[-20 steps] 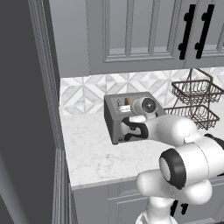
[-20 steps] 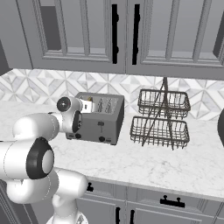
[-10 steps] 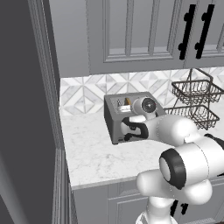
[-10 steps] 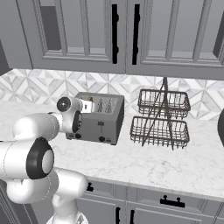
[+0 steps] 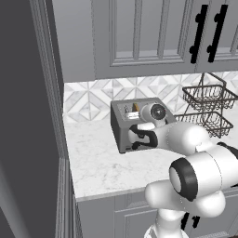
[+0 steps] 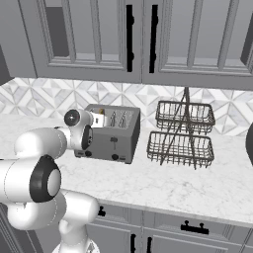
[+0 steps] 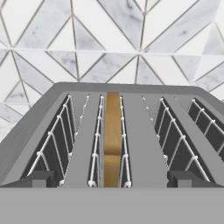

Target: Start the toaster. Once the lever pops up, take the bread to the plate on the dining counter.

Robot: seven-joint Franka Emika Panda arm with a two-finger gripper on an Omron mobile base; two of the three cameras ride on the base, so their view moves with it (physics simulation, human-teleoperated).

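Directly above the toaster's (image 7: pixel 131 127) front edge, the gripper (image 7: pixel 112 179) hangs with jaws wide apart, holding nothing. Between its fingertips (image 7: pixel 39 178), the bread (image 7: pixel 113 140) sits down in one slot. Beyond stands the tiled backsplash (image 7: pixel 131 39).

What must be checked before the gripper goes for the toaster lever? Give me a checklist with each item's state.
1. Bread seated in a toaster slot: ok, the slice sits in the second slot from the left in the hand view.
2. Gripper open: ok, tips spread wide on both sides of the bread.
3. Gripper lined up with the lever: not ok, the hand view looks along the toaster's top, not its front.
4. Lever pressed down: cannot tell.
5. Wire basket rack clear of the arm: ok, it stands to the toaster's right.
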